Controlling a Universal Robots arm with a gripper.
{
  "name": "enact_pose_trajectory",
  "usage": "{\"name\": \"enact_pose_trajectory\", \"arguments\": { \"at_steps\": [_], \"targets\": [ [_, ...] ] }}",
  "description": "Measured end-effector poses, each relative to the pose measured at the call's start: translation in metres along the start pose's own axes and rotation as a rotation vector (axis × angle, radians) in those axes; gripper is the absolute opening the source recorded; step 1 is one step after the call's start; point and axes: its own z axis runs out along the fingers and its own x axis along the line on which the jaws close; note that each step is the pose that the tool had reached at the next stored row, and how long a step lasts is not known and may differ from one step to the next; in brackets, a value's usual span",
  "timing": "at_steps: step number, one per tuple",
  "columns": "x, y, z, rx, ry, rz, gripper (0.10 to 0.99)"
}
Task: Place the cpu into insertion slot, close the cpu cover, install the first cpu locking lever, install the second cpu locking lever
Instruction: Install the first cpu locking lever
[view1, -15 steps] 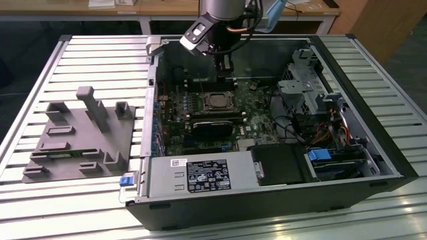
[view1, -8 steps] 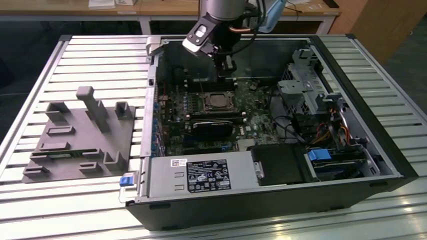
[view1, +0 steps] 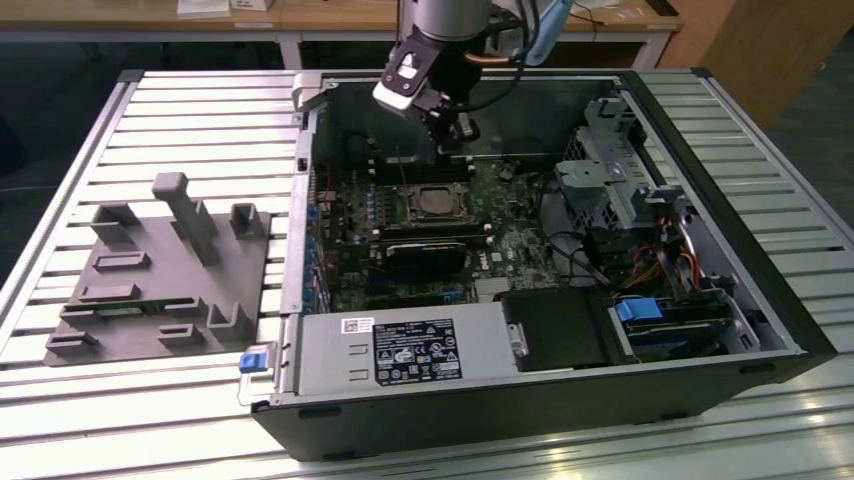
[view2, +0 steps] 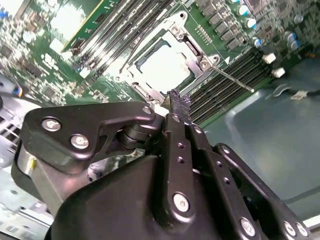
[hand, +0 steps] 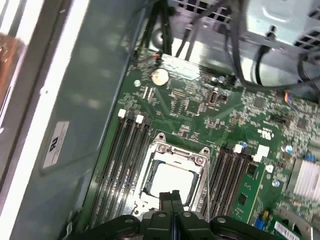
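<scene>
Bright, even room light falls from above on the slatted tabletop (view1: 160, 110), whose metal bars gleam palest along the edge nearest the camera. Inside the computer case (view1: 790, 330) the motherboard (view1: 523, 238) lies dimmer, shaded by the walls. In both wrist views the cpu (view2: 162, 65) (hand: 172, 180) burns out to white glare (its surface detail is lost), and the memory slots (view2: 125, 27) carry bright streaks. The gripper (view2: 177, 101) looms dark and soft close to the lens. In the first wrist view the case wall (hand: 85, 110) looks hazy.

the exterior view looks down from afar on the open black computer case (view1: 534, 410), with the dull silver-grey square cpu (view1: 434, 203) towards ten o'clock inside it; both wrist views share that cpu (view2: 162, 67) (hand: 172, 181), close above.
</scene>
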Motion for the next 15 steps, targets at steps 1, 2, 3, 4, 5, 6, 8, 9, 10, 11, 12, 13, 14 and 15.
{"name": "enact_pose_trajectory", "arguments": {
  "at_steps": [1,2,3,4,5,6,8,9,10,11,12,13,14,15],
  "targets": [
    [0.0,0.0,0.0,0.0,0.0005,-0.019,0.122],
    [0.0,0.0,0.0,0.0,0.0011,-0.037,0.122],
    [0.0,0.0,0.0,0.0,0.0016,-0.054,0.122],
    [0.0,0.0,0.0001,0.0,0.002,-0.069,0.122],
    [0.0,0.0,0.0001,0.0,0.0025,-0.083,0.122],
    [0.0,0.0,0.0002,0.0,0.0029,-0.097,0.122],
    [0.0,0.0,0.0004,0.0,0.0037,-0.123,0.122],
    [0.0,0.0,0.0006,-0.001,0.004,-0.137,0.122],
    [0.0,0.0,0.0008,-0.001,0.0045,-0.152,0.122],
    [0.0,0.0,0.001,-0.001,0.0049,-0.168,0.122],
    [0.0,0.0,0.0011,-0.001,0.0054,-0.185,0.122],
    [0.0,0.0,0.0013,0.0,0.006,-0.203,0.122],
    [0.0,0.0,0.0014,0.0,0.0066,-0.222,0.122],
    [0.0,0.0,0.0015,0.0,0.0072,-0.239,0.122]
  ]
}}
